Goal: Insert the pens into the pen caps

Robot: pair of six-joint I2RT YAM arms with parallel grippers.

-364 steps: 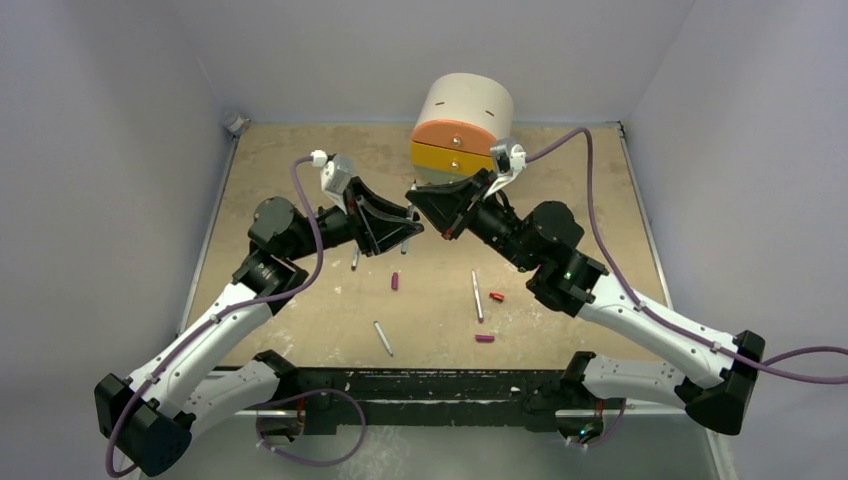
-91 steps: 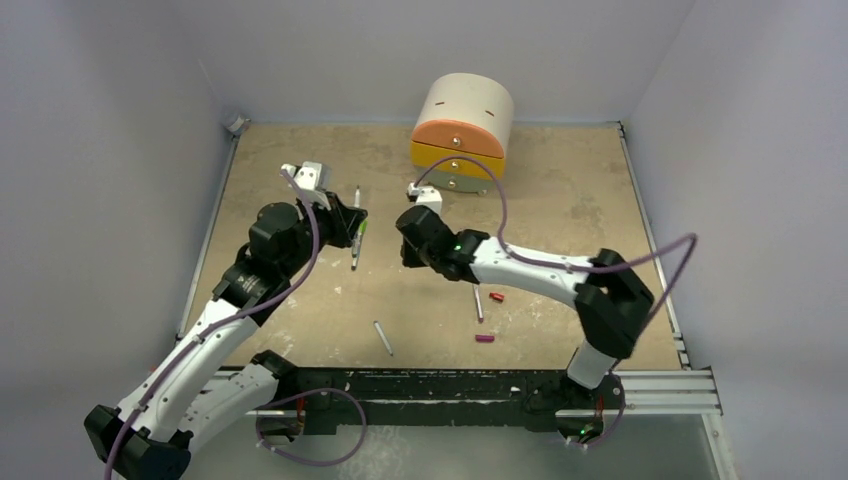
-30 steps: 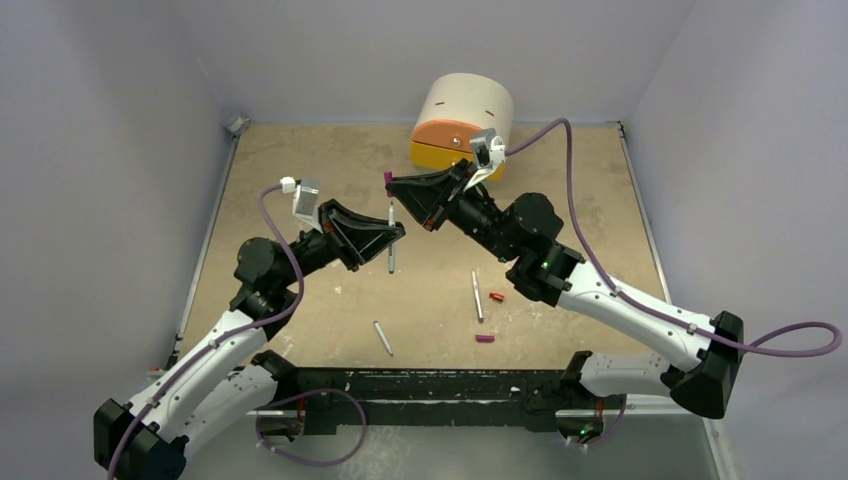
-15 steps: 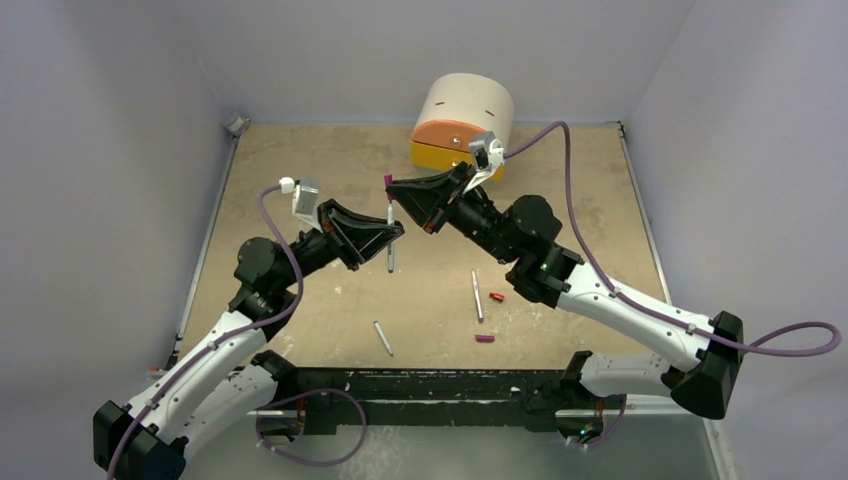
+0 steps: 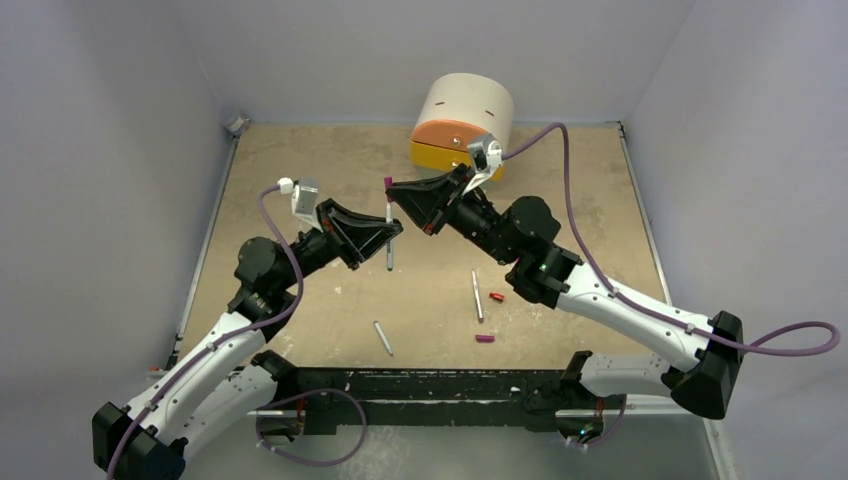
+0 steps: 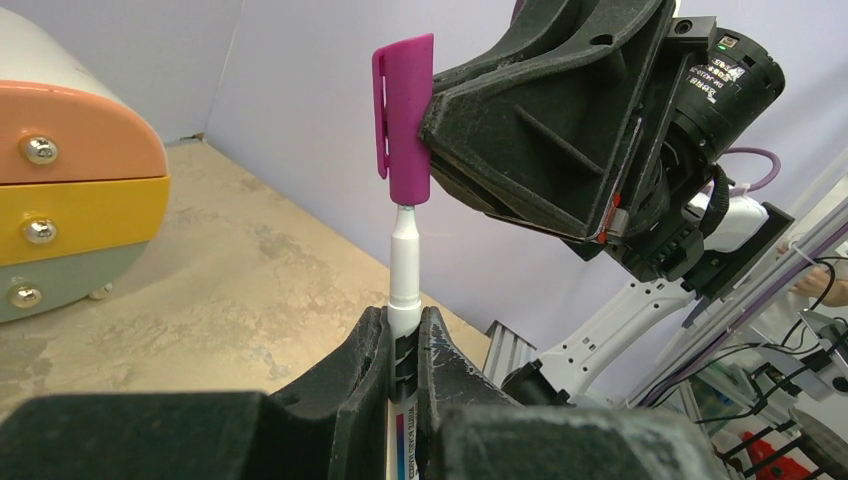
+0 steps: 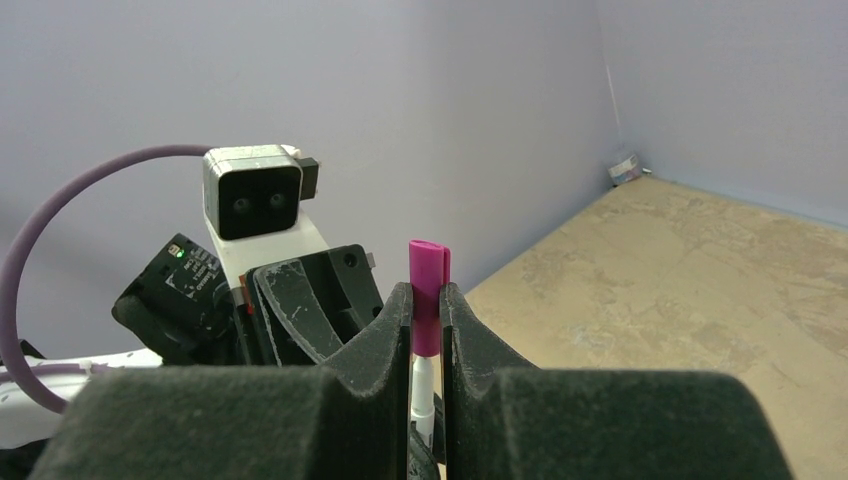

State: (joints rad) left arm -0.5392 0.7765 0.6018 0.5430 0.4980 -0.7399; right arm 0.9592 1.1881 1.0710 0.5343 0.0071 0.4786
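Held pen point(image 6: 405, 265): thin, light grey-white barrel with printed lettering. It stands upright above the surface point(image 5: 300, 160), at the upper centre of the top view.

Held cap point(image 6: 405, 120): short, magenta, with a clip down one side. It sits directly above the pen. The pen's narrow white tip meets the cap's open lower end, and the shoulder of the barrel shows below the cap.

Left jaws: narrow, clamped on the barrel of the held pen from both sides.

Right jaws: narrow, pinching the lower half of the held cap, whose top stands proud of them.

Lying flat on the surface, lower centre of the top view:
- left loose pen point(image 5: 382, 338)
- right loose pen point(image 5: 477, 295), well apart from the left one
- red cap point(image 5: 497, 297), just beside the right loose pen
- loose magenta cap point(image 5: 484, 338), nearer the front edge

A rounded drawer box point(image 5: 461, 125) sits at the upper centre.
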